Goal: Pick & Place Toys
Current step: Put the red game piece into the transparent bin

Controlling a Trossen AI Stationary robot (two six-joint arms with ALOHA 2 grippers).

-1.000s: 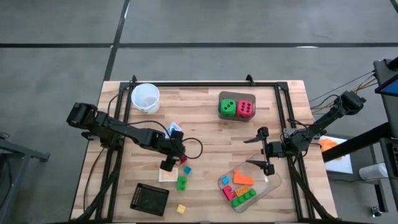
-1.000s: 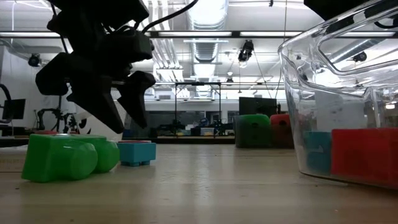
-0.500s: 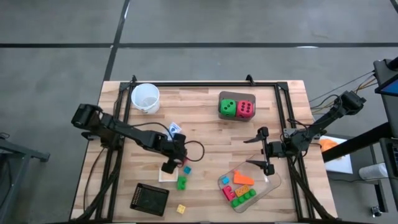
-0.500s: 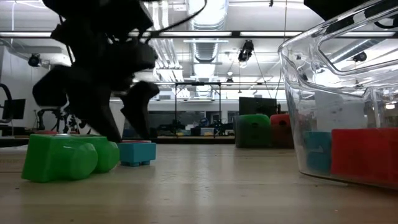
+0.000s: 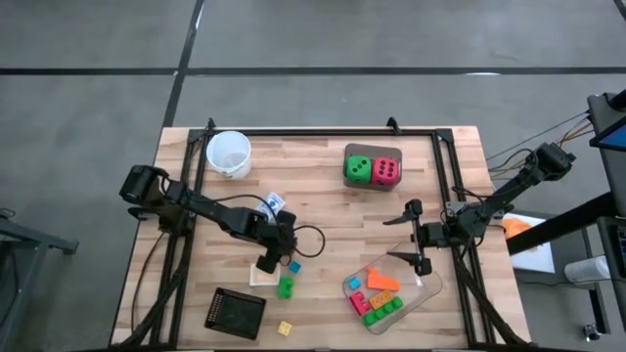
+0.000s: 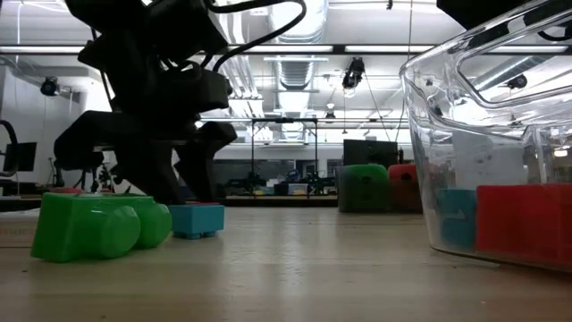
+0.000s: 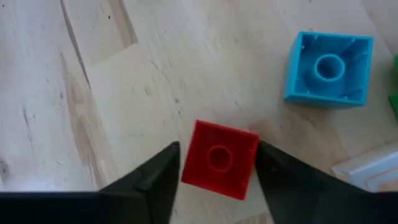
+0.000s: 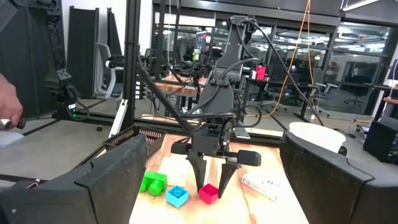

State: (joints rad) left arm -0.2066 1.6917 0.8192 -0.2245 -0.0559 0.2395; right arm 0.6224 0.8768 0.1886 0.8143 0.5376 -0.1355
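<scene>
Two fingers of the left gripper (image 7: 214, 180) stand one on each side of a small red brick (image 7: 219, 160) that lies on the wooden table (image 5: 323, 210); the left wrist view shows the dark fingers (image 7: 149, 180) just beside the brick's sides, but whether they press on it cannot be told. In the right wrist view the same fingers point down at the table with the red brick between their tips. A blue brick (image 7: 328, 70) lies near the red one, apart from it, with its hollow underside up. A green brick (image 6: 94, 225) lies just beyond the blue one, nearer the table's front edge, and a yellow brick (image 5: 285, 329) lies closer still to that edge.

The right gripper (image 5: 415, 235) hangs with its fingers wide apart beside a clear tray (image 5: 430, 286), holding nothing. The tray holds an orange wedge (image 5: 382, 279) and red, green and blue bricks. Green and pink-red dice (image 5: 373, 169) sit side by side, touching, near the far edge, well apart from both grippers.
</scene>
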